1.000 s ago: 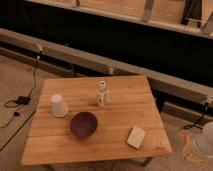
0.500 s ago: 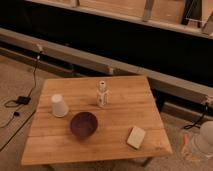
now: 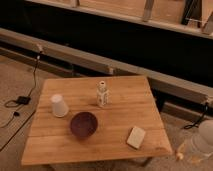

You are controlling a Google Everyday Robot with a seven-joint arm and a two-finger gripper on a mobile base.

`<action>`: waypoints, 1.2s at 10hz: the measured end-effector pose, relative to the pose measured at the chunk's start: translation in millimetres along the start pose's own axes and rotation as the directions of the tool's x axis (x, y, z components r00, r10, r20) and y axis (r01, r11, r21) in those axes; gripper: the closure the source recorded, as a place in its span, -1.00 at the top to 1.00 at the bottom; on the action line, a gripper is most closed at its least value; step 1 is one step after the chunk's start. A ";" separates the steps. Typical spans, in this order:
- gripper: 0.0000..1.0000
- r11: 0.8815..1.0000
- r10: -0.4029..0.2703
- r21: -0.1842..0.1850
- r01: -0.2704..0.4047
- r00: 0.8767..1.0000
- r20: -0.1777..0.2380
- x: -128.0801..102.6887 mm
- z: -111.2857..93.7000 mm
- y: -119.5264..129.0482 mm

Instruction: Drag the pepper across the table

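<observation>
- One pincer (image 3: 199,146) hangs low at the near right corner of the view, off the right edge of the surface (image 3: 55,145); whether it is released or clenched I cannot tell; it touches nothing on the planks
- The pepper I cannot place for certain; a small orange-yellow speck (image 3: 179,156) just beside the pincer, off the surface, may be it; its long axis and the way it points are too faint to read
- Nearest on the planks lies a pale block (image 3: 136,136), flat; then a dark bowl (image 3: 83,124); a white cup (image 3: 58,105), seemingly upside down; farthest, a white bottle (image 3: 102,94), upright
- Of these four the bowl and cup stand close together, the other two apart; likely scattered as clutter to steer round
- Beyond, a long ledge (image 3: 75,55) runs along the dark wall
</observation>
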 end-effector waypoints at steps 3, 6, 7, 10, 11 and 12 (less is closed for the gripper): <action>0.60 0.996 -0.084 -0.003 0.084 0.996 0.038 -0.5 -19.6 28.9; 0.60 0.959 -0.282 0.014 0.282 0.953 0.109 23.7 -63.3 91.3; 0.60 0.937 -0.349 0.028 0.349 0.928 0.129 36.0 -76.8 113.6; 0.60 0.857 -0.515 0.063 0.511 0.845 0.143 77.7 -105.7 177.2; 0.60 0.818 -0.574 0.071 0.570 0.808 0.131 93.4 -107.4 198.5; 0.60 0.769 -0.639 0.077 0.635 0.760 0.118 111.4 -110.1 224.0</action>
